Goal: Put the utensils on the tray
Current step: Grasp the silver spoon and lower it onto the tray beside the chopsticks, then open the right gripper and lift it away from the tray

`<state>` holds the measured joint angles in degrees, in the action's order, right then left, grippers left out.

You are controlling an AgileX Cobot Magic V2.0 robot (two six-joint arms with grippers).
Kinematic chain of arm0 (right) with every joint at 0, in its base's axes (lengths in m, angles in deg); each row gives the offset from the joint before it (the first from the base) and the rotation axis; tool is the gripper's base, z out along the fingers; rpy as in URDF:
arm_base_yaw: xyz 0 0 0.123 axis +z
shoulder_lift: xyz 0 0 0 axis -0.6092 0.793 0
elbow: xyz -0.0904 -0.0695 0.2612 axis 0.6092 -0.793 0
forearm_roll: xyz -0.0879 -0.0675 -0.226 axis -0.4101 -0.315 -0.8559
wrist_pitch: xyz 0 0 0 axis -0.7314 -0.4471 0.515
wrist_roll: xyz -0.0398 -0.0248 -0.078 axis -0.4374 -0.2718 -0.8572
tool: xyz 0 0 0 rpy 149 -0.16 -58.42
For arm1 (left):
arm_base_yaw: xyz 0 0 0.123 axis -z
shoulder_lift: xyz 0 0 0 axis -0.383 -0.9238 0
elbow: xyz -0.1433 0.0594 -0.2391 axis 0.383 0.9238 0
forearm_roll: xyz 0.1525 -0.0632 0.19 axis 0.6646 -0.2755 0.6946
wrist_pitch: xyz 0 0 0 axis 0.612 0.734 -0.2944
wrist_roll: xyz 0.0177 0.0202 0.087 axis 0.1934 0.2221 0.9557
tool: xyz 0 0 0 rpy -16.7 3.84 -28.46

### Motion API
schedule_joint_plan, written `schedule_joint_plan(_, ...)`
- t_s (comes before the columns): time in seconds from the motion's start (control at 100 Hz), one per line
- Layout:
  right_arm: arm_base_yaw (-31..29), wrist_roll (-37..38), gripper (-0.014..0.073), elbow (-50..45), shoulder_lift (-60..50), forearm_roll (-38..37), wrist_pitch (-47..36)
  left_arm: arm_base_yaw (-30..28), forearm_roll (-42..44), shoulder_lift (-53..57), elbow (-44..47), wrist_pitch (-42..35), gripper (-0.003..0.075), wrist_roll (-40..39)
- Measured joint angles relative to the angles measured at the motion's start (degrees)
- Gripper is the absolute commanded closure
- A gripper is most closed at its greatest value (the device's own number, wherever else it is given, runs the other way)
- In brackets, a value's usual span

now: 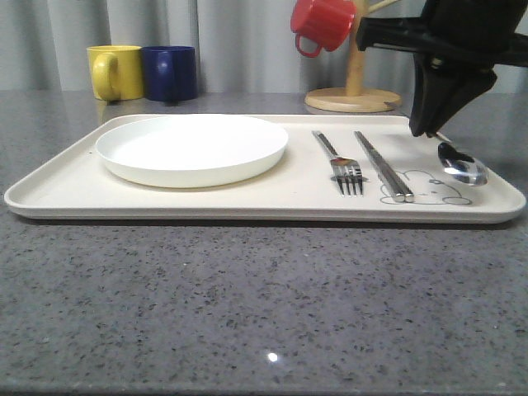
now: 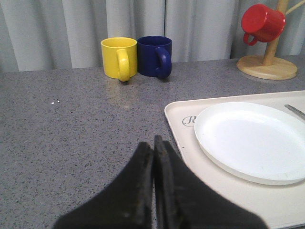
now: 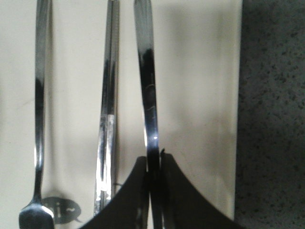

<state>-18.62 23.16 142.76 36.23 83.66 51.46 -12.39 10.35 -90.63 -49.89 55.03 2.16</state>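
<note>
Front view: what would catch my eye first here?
Likely the cream tray on the grey table, with a white plate on its left part and a fork, chopsticks and spoon side by side on its right part. The black right gripper pinches the spoon's handle, and a red mug hangs on a wooden stand behind.

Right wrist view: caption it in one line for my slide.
Right gripper pinching the slim steel spoon handle beside the flat steel chopsticks and steel fork on the cream tray.
</note>
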Motion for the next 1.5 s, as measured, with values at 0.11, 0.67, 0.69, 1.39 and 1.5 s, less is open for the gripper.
schedule_joint_plan(0.11, 0.00, 1.01, 0.0577, 0.00, 1.55, -0.25, -0.38, 0.00, 0.00, 0.00, 0.00, 0.00, 0.0738, 0.00)
schedule_joint_plan(0.67, 0.13, 2.34, 0.0328, 0.00, 2.64, -1.47, -0.81, 0.00, 0.00, 0.00, 0.00, 0.00, 0.0738, 0.00)
schedule_joint_plan(0.69, 0.13, 2.34, 0.0323, 0.00, 2.64, -1.47, -0.81, 0.00, 0.00, 0.00, 0.00, 0.00, 0.0738, 0.00)
schedule_joint_plan(1.39, -4.34, 2.37, 0.0321, 0.26, -14.45, -10.51, 3.00, 0.00, 0.00, 0.00, 0.00, 0.00, 0.0738, 0.00)
schedule_joint_plan(1.5, -5.40, 2.37, 0.0321, -4.00, -20.63, -11.29, 2.38, 0.00, 0.00, 0.00, 0.00, 0.00, 0.0738, 0.00)
